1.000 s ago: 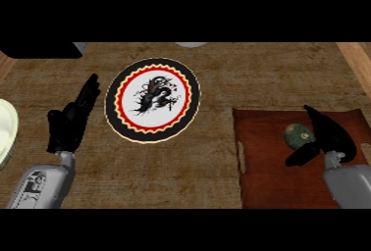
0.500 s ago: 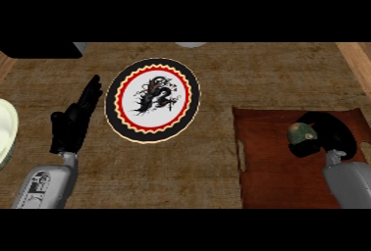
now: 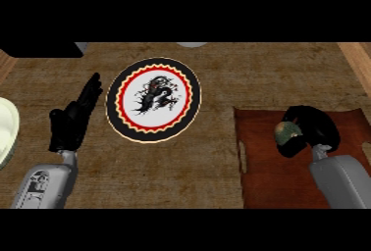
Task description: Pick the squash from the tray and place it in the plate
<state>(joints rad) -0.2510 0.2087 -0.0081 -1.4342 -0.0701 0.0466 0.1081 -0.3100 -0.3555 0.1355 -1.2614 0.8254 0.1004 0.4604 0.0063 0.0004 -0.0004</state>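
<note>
A green squash (image 3: 286, 132) sits in my right hand (image 3: 313, 126), whose fingers curl round it over the reddish-brown tray (image 3: 268, 171) at the right. Only the squash's left side shows past the fingers. The plate (image 3: 153, 100) lies left of centre, round with a black rim, a red zigzag ring and a dark figure on white. My left hand (image 3: 72, 117) rests open beside the plate's left edge, fingers straight and pointing up the counter.
A pale yellow-green dish (image 3: 6, 131) pokes in at the left edge. A wooden strip (image 3: 357, 59) runs along the upper right. A dark object (image 3: 43, 48) and a pale one (image 3: 191, 44) sit at the far edge.
My right hand has curled round the squash and now covers part of it; a second ago its fingers were straight beside the squash. The left hand has stayed where it was.
</note>
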